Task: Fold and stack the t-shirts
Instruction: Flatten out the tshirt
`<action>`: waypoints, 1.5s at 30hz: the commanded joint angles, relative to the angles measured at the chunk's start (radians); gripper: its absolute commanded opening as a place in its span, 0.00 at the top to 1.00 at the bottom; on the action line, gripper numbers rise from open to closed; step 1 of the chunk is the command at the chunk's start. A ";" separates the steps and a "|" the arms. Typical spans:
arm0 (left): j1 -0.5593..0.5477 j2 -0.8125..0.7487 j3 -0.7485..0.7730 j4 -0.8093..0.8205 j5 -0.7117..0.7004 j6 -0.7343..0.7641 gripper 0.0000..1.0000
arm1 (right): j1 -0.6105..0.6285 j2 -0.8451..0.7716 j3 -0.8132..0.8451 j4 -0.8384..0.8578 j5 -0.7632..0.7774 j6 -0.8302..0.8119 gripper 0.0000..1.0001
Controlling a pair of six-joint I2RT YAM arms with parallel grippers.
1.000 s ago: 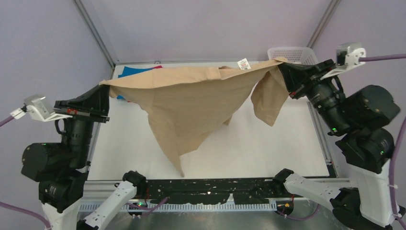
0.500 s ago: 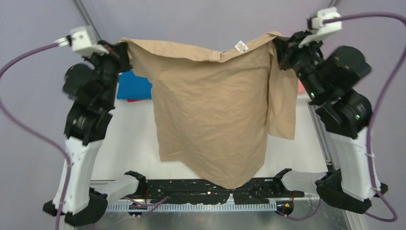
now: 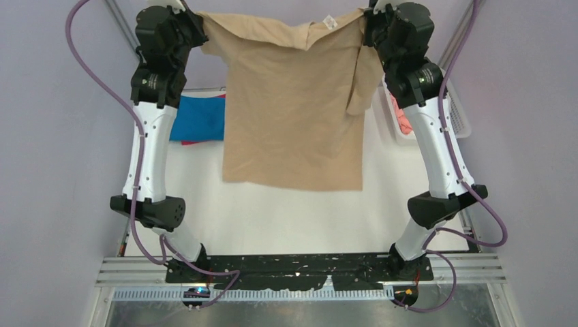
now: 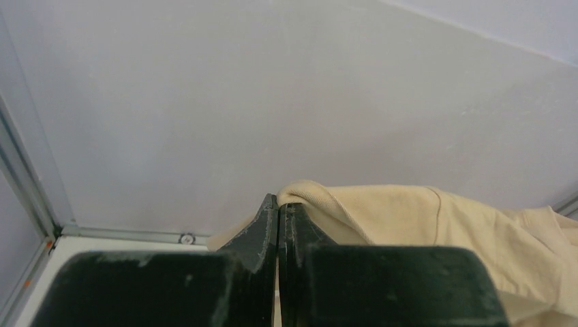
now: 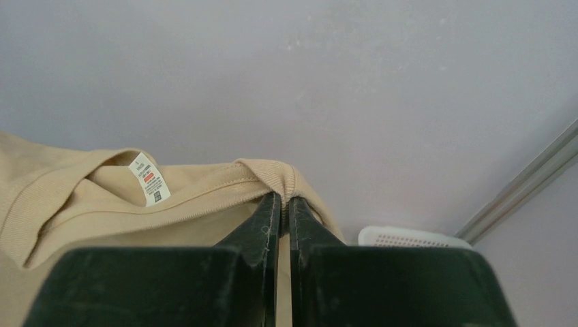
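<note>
The large tan t-shirt hangs spread between both raised arms, its hem above the white table. My left gripper is shut on its left shoulder, with cloth pinched at the fingertips in the left wrist view. My right gripper is shut on the right shoulder by the collar, as the right wrist view shows, with the white neck label to the left. A blue t-shirt lies over a magenta one at the back left. A salmon-pink shirt sits in the basket.
The white mesh basket stands at the back right, partly behind the right arm; its rim shows in the right wrist view. The white table top lies below the hanging shirt. Grey walls and metal frame posts close the back.
Both arms have moved back, bringing the tan shirt from a slanted drape into a flat, upright hang. Its hem has moved clear of the near edge.
</note>
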 commanded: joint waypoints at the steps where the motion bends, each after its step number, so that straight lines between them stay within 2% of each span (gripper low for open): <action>1: 0.011 -0.136 -0.038 0.093 0.075 0.005 1.00 | -0.009 -0.147 0.005 0.161 -0.036 -0.030 0.94; 4: 0.011 -0.228 -0.208 0.161 0.124 0.046 1.00 | -0.009 -0.262 -0.161 0.188 -0.078 -0.098 0.94; 8: 0.011 -0.383 -0.614 0.353 0.198 0.200 1.00 | -0.009 -0.393 -0.408 0.082 -0.232 -0.285 0.93; 10: 0.010 -0.461 -0.800 0.400 0.246 0.235 1.00 | -0.009 -0.454 -0.539 0.025 -0.250 -0.350 0.93; 12: 0.009 -0.531 -0.980 0.437 0.300 0.217 1.00 | -0.009 -0.503 -0.663 -0.035 -0.288 -0.356 0.93; 15: -0.001 -0.608 -1.267 0.579 0.414 0.117 1.00 | -0.008 -0.565 -0.894 -0.051 -0.348 -0.291 0.93; 18: -0.054 -0.617 -1.418 0.559 0.399 0.067 1.00 | -0.009 -0.613 -1.053 -0.044 -0.325 -0.171 0.93; 22: -0.115 -0.566 -1.479 0.453 0.369 0.006 1.00 | -0.009 -0.640 -1.218 -0.077 -0.214 -0.045 0.93; 25: -0.121 -0.533 -1.508 0.374 0.266 -0.094 1.00 | -0.008 -0.633 -1.259 -0.149 -0.164 0.031 0.92; 28: -0.125 -0.533 -1.576 0.358 0.270 -0.195 1.00 | -0.007 -0.621 -1.294 -0.193 -0.116 0.086 0.91; 33: -0.172 -0.644 -1.727 0.360 0.246 -0.302 1.00 | -0.007 -0.616 -1.310 -0.287 -0.048 0.217 0.90; 37: -0.240 -0.775 -1.803 0.267 0.213 -0.337 1.00 | -0.002 -0.644 -1.348 -0.342 -0.036 0.353 0.88; 42: -0.295 -0.886 -1.895 0.177 0.259 -0.366 1.00 | 0.003 -0.706 -1.410 -0.394 0.002 0.498 0.85; 45: -0.318 -0.905 -1.888 0.055 0.256 -0.376 1.00 | 0.003 -0.707 -1.430 -0.443 -0.008 0.551 0.79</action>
